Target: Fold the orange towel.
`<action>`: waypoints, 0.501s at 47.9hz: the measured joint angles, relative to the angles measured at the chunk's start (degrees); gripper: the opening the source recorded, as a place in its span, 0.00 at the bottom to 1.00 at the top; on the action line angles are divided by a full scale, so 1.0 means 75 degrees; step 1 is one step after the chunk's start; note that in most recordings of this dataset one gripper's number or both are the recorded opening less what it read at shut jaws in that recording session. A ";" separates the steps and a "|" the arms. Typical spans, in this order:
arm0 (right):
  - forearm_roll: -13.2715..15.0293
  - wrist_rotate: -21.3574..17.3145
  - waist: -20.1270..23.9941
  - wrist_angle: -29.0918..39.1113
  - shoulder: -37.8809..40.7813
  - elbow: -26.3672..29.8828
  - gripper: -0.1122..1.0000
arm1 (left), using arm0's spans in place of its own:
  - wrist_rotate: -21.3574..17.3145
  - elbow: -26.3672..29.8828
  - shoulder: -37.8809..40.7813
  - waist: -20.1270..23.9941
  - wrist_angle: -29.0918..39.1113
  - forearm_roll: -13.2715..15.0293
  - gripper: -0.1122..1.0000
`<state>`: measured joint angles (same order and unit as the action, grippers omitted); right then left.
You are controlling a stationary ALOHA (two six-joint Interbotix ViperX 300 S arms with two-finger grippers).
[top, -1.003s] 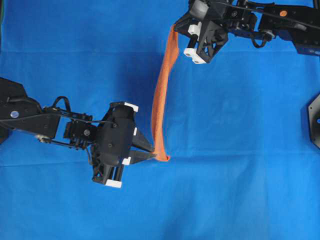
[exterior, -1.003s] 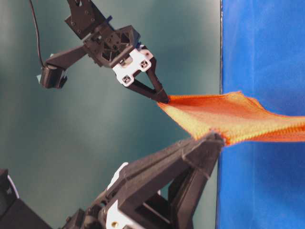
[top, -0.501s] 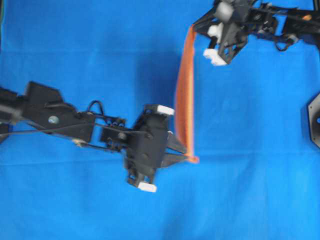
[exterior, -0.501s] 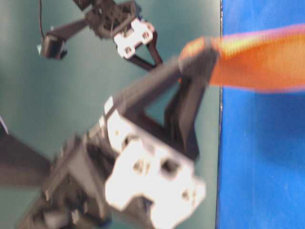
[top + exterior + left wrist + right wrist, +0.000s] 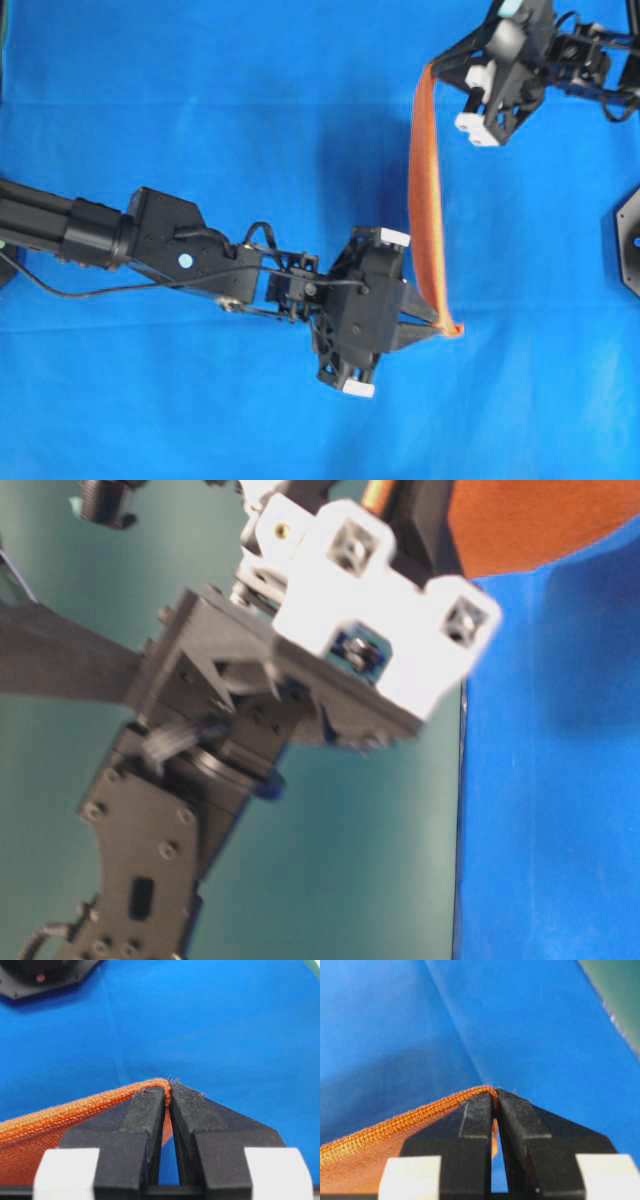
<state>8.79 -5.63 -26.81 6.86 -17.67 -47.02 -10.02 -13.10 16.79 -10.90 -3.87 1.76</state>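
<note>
- The left gripper [image 5: 440, 325] is pinching one corner of the orange towel [image 5: 425, 190], its jaws pressed together on the hem.
- The towel is hanging edge-on between the two grippers as a narrow upright band, raised above the blue cloth [image 5: 200, 100].
- The right gripper [image 5: 436, 72] is pinching the other top corner, its jaws likewise clamped on the stitched edge.

Lab bench, blue cloth [image 5: 200, 100] backdrop

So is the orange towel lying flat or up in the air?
Up in the air: the orange towel hangs stretched between the left gripper and right gripper.
</note>
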 measured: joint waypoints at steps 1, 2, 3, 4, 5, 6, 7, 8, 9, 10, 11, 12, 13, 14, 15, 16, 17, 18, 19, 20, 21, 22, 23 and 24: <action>0.0000 0.0000 0.0012 0.0012 0.0094 0.0047 0.14 | 0.0023 -0.0082 -0.0012 0.0000 -0.0012 0.0000 0.12; 0.0000 0.0012 0.0000 0.0000 0.0246 0.0105 0.14 | 0.0035 -0.0187 -0.0035 0.0000 -0.0023 0.0000 0.12; 0.0000 0.0023 0.0000 0.0000 0.0375 0.0164 0.14 | 0.0059 -0.0293 -0.0059 0.0000 -0.0023 0.0000 0.12; 0.0000 0.0035 0.0012 -0.0012 0.0492 0.0223 0.14 | 0.0094 -0.0398 -0.0082 0.0000 -0.0035 0.0012 0.12; 0.0000 0.0047 0.0012 -0.0023 0.0621 0.0305 0.14 | 0.0117 -0.0516 -0.0117 0.0000 -0.0047 0.0012 0.12; 0.0000 0.0059 0.0023 -0.0035 0.0762 0.0387 0.14 | 0.0152 -0.0621 -0.0152 0.0000 -0.0059 0.0012 0.12; 0.0000 0.0059 0.0035 -0.0059 0.0902 0.0457 0.14 | 0.0199 -0.0750 -0.0211 0.0000 -0.0059 0.0012 0.12; 0.0000 0.0059 0.0047 -0.0082 0.1031 0.0539 0.14 | 0.0258 -0.0891 -0.0270 0.0000 -0.0070 0.0012 0.12; 0.0000 0.0059 0.0059 -0.0094 0.1172 0.0645 0.14 | 0.0316 -0.0996 -0.0328 0.0000 -0.0070 0.0012 0.12; 0.0000 0.0070 0.0070 -0.0117 0.1301 0.0727 0.14 | 0.0387 -0.1125 -0.0387 0.0000 -0.0070 0.0012 0.12; 0.0000 0.0070 0.0094 -0.0141 0.1441 0.0832 0.14 | 0.0457 -0.1242 -0.0434 0.0000 -0.0070 0.0012 0.12; 0.0000 0.0082 0.0129 -0.0164 0.1594 0.0914 0.14 | 0.0516 -0.1348 -0.0480 0.0000 -0.0070 0.0000 0.12; 0.0000 0.0082 0.0152 -0.0176 0.1723 0.1020 0.14 | 0.0598 -0.1465 -0.0539 -0.0012 -0.0082 0.0012 0.12; 0.0012 0.0082 0.0164 -0.0199 0.1852 0.1090 0.14 | 0.0691 -0.1582 -0.0598 -0.0012 -0.0070 0.0012 0.12; 0.0012 0.0082 0.0188 -0.0211 0.1969 0.1160 0.14 | 0.0797 -0.1723 -0.0668 -0.0012 -0.0082 0.0012 0.12; 0.0012 0.0082 0.0199 -0.0223 0.2098 0.1254 0.14 | 0.0867 -0.1840 -0.0715 -0.0023 -0.0082 0.0012 0.12; 0.0023 0.0094 0.0211 -0.0246 0.2215 0.1336 0.14 | 0.0973 -0.1945 -0.0762 -0.0035 -0.0082 0.0012 0.12; 0.0035 0.0094 0.0234 -0.0246 0.2355 0.1430 0.14 | 0.1066 -0.2051 -0.0809 -0.0047 -0.0082 0.0023 0.12; 0.0059 0.0094 0.0258 -0.0258 0.2461 0.1500 0.14 | 0.1172 -0.2168 -0.0855 -0.0059 -0.0094 0.0023 0.12; 0.0070 0.0094 0.0270 -0.0258 0.2543 0.1559 0.14 | 0.1266 -0.2273 -0.0902 -0.0070 -0.0094 0.0023 0.12; 0.0082 0.0094 0.0293 -0.0258 0.2625 0.1617 0.14 | 0.1359 -0.2367 -0.0937 -0.0082 -0.0105 0.0023 0.12; 0.0094 0.0094 0.0305 -0.0270 0.2707 0.1652 0.14 | 0.1430 -0.2437 -0.0973 -0.0094 -0.0105 0.0023 0.12; 0.0117 0.0094 0.0316 -0.0270 0.2777 0.1699 0.14 | 0.1523 -0.2531 -0.0996 -0.0105 -0.0129 0.0023 0.12; 0.0129 0.0094 0.0328 -0.0270 0.2813 0.1734 0.14 | 0.1582 -0.2590 -0.1020 -0.0117 -0.0152 0.0023 0.12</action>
<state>9.76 -4.92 -24.35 4.83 3.43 -34.01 1.85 -32.52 9.14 -11.78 -5.01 1.93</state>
